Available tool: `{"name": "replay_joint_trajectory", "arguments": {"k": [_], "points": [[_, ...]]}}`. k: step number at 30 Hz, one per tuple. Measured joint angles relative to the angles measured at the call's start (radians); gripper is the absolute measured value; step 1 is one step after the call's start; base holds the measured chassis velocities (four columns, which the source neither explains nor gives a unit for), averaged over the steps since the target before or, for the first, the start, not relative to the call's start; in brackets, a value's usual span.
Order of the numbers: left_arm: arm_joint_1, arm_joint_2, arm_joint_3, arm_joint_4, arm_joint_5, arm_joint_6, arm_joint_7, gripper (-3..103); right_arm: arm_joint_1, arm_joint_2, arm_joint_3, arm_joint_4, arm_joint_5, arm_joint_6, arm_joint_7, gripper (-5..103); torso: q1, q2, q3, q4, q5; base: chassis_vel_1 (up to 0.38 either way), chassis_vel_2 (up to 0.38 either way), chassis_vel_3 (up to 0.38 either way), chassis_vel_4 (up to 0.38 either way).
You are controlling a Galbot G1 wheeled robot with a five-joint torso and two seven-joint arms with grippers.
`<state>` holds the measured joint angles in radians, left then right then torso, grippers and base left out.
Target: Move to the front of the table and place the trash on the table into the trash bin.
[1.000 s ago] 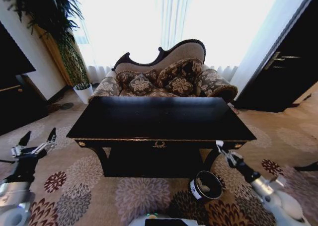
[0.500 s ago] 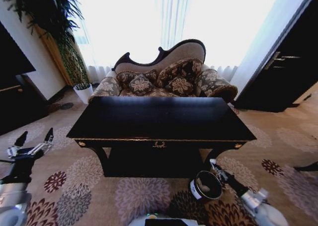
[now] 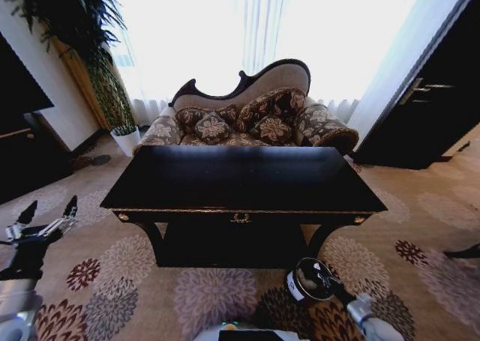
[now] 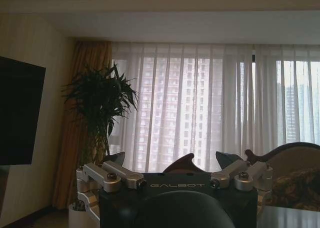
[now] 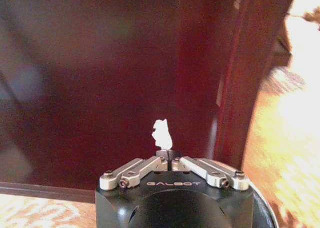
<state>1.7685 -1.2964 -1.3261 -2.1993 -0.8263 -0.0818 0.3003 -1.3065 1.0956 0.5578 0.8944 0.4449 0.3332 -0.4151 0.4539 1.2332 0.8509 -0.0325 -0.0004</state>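
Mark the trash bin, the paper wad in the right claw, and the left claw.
trash bin [image 3: 303,291]: head view, on its side wall by the white label.
paper wad [image 5: 162,135]: right wrist view, middle of the white scrap pinched at the fingertips.
left claw [image 3: 47,213]: head view, midway between its spread fingertips.

Crumpled white paper wad [image 5: 162,133] pinched upright over the dark round trash bin [image 3: 300,285] before the glossy black table [image 3: 240,180].

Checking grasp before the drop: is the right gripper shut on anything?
Shut. In the right wrist view the right gripper's fingertips meet, pinching a small white paper wad.
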Motion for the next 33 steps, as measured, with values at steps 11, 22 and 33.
{"name": "replay_joint_trajectory", "arguments": {"k": [11, 22, 33], "points": [[0.032, 0.008, -0.006, -0.007, 0.027, 0.001, 0.001, 100, 0.092, 0.095, -0.067, -0.07, -0.014, -0.134, 0.266, 0, 0.0, 0.0, 0.0, -0.0001, 0.0001, 0.0, 0.0, 0.0, 0.0], [0.056, -0.017, -0.008, -0.013, 0.043, -0.009, -0.001, 100, 0.176, 0.097, -0.088, -0.108, 0.001, -0.171, 0.348, 7, 0.0, 0.0, 0.0, 0.0001, 0.0002, 0.0, 0.0, 0.0, 0.0], [0.049, -0.035, 0.0, -0.007, 0.054, -0.013, 0.0, 100, 0.193, 0.046, -0.083, -0.134, -0.016, -0.196, 0.346, 44, 0.0, 0.0, 0.0, 0.0, 0.0002, 0.0, 0.0, 0.0, 0.0]]}}
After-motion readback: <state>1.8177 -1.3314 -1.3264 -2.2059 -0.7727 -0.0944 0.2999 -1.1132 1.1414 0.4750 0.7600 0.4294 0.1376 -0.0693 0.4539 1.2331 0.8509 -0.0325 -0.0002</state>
